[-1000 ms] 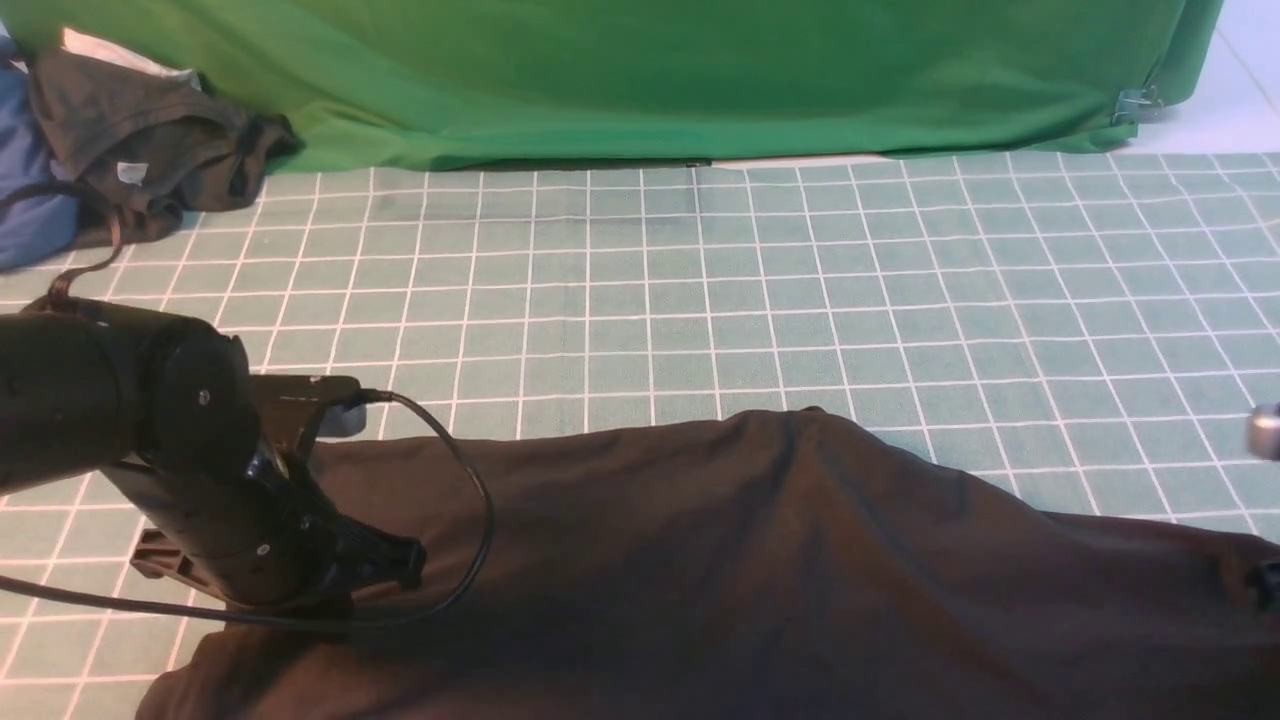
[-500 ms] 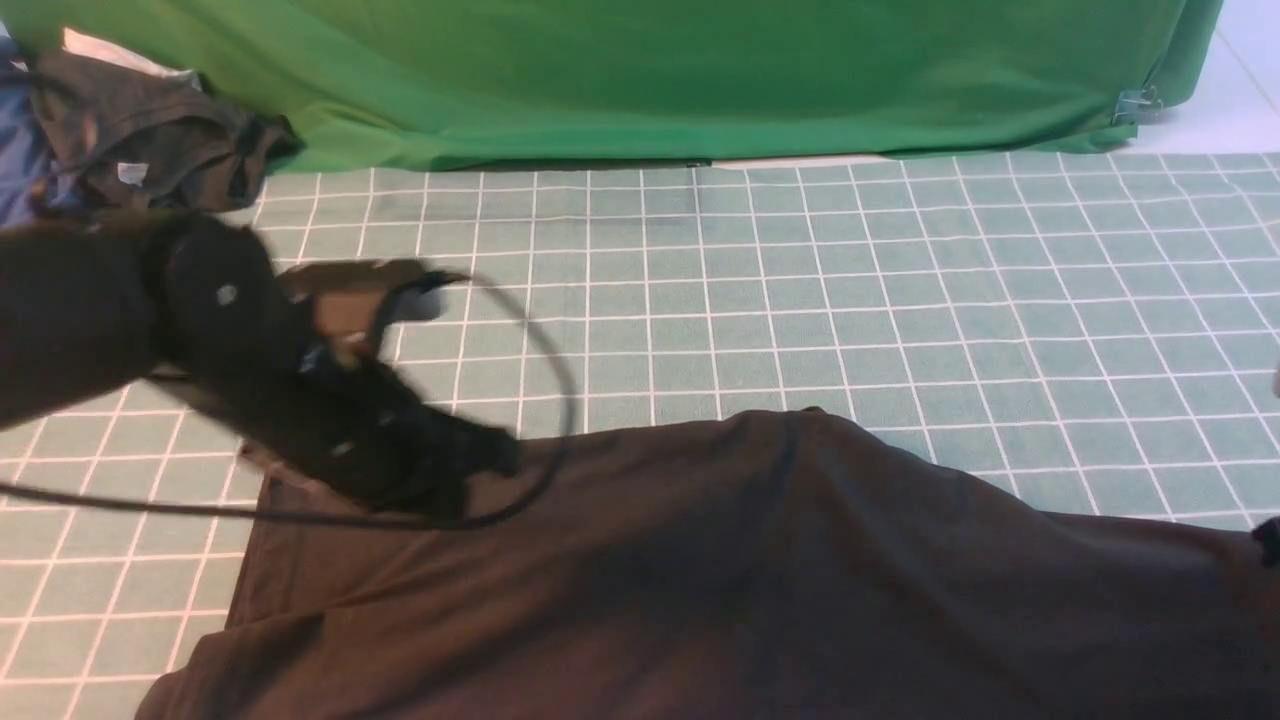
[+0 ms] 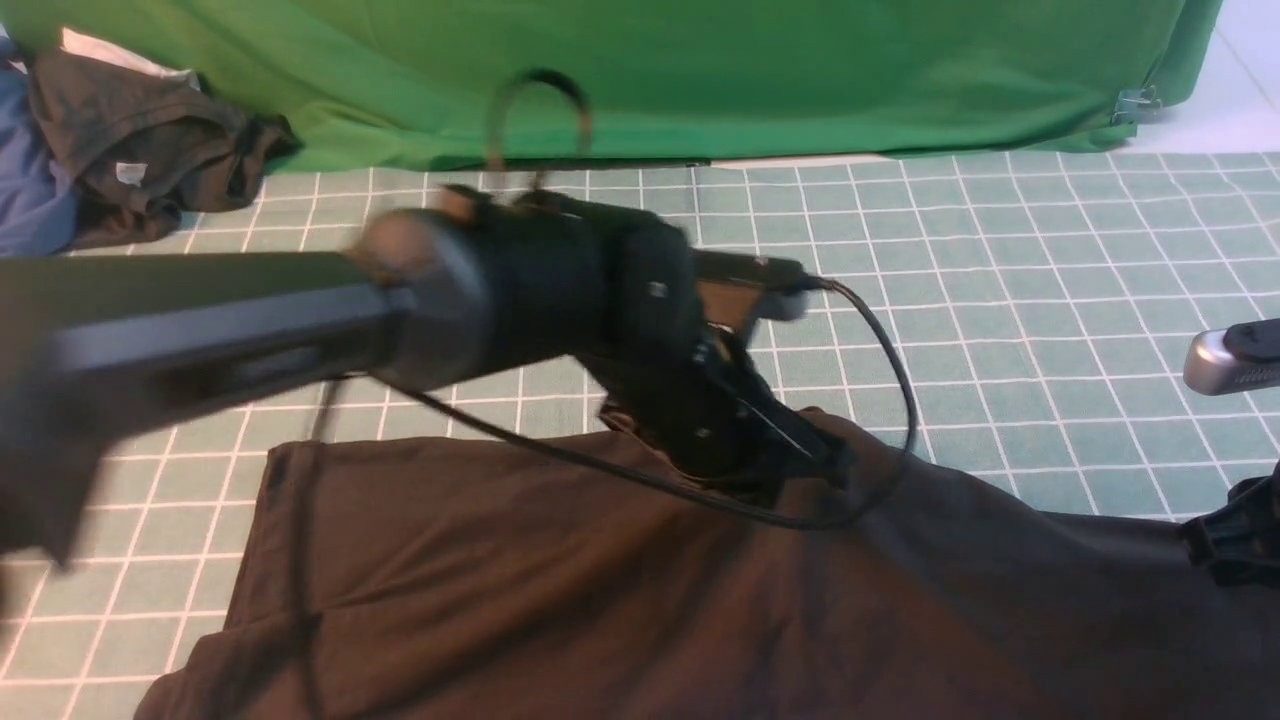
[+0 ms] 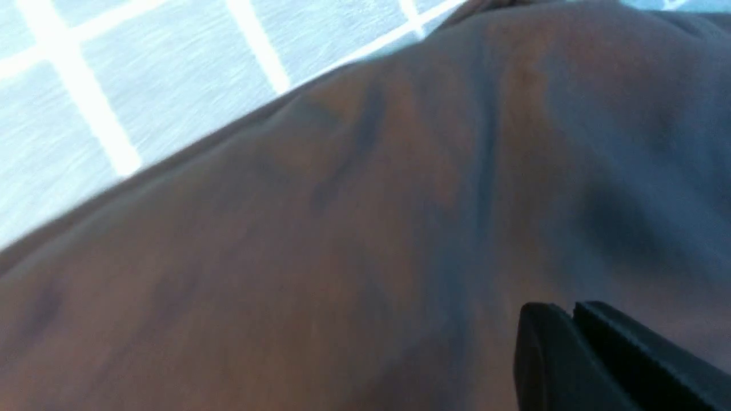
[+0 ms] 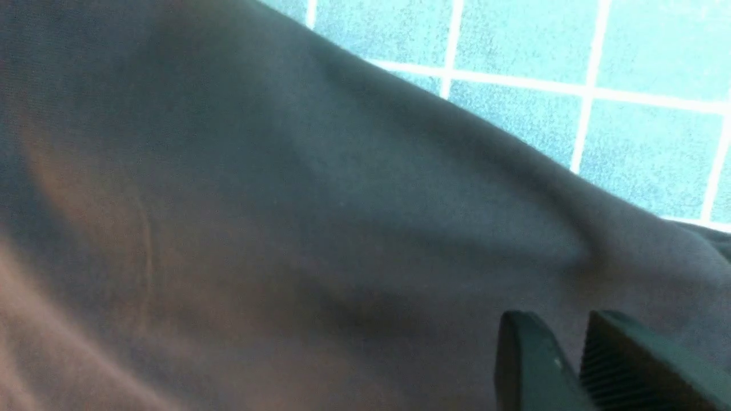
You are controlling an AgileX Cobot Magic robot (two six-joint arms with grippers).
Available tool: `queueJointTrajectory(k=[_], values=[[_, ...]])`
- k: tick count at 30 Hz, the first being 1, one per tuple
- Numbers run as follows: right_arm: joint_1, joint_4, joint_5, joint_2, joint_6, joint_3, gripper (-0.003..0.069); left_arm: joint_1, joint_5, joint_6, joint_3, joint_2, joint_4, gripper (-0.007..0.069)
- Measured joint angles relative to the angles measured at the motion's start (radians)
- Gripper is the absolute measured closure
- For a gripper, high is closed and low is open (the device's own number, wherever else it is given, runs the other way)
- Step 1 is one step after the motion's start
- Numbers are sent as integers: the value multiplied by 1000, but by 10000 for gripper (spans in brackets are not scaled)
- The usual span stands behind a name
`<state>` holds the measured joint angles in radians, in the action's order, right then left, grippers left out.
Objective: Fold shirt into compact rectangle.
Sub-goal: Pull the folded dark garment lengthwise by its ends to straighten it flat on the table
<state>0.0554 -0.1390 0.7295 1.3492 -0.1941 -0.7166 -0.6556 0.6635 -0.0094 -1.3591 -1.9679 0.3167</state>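
Observation:
The black shirt point(image 3: 560, 580) lies spread across the near half of the green grid mat point(image 3: 1000, 280), with a raised ridge at the middle of its far edge. My left gripper point(image 3: 835, 465) hovers at that ridge, blurred by motion. In the left wrist view the left gripper point(image 4: 562, 311) is shut, tips together just over the dark cloth point(image 4: 342, 228), nothing showing between them. My right gripper point(image 3: 1235, 545) sits at the shirt's right end. In the right wrist view the right gripper point(image 5: 557, 319) shows a narrow empty gap between its fingers above the fabric point(image 5: 228, 228).
A dark brownish-grey garment point(image 3: 140, 150) and a blue garment point(image 3: 30, 200) are heaped at the far left corner. A green cloth backdrop point(image 3: 700, 80) closes the far side. The left arm's cable point(image 3: 890, 400) loops out to the right of its wrist.
The left arm swung from the shirt's left edge rightward to the middle of its far edge, uncovering the shirt's left corner. The right jaws parted slightly and the right wrist came into view.

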Motion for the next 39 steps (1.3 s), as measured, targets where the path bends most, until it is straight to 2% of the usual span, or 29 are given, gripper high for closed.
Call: queueJointTrajectory(k=[4, 7, 14, 19, 23, 27, 30, 31, 33, 35, 39], values=[[1, 0, 1, 0, 0, 0, 515, -1, -18, 9, -14, -64, -30, 613], [1, 0, 2, 0, 0, 0, 513, -1, -41, -2, -15, -79, -109, 613], [2, 0, 5, 0, 2, 0, 512, -2, -58, -191, -16, -79, -372, 613], [2, 10, 15, 0, -1, 0, 505, -2, -23, -205, -16, -64, -430, 613], [2, 62, 72, -32, 5, 0, 494, 9, 74, -224, -16, 43, -507, 613], [2, 139, 99, -67, 87, 0, 465, 47, 116, -228, -13, 174, -490, 613], [2, 275, 125, -91, 245, 0, 347, 99, 136, -230, 40, 362, -460, 613], [2, 280, 127, -91, 258, 0, 328, 103, 137, -230, 52, 373, -460, 613], [-9, 315, 138, -85, 308, 0, 199, 117, 139, -232, 149, 504, -458, 613], [-35, 316, 133, -65, 323, 0, 110, 117, 139, -234, 243, 605, -441, 613], [-115, 311, 104, 10, 327, 0, 49, 117, 124, -253, 428, 738, -388, 613]])
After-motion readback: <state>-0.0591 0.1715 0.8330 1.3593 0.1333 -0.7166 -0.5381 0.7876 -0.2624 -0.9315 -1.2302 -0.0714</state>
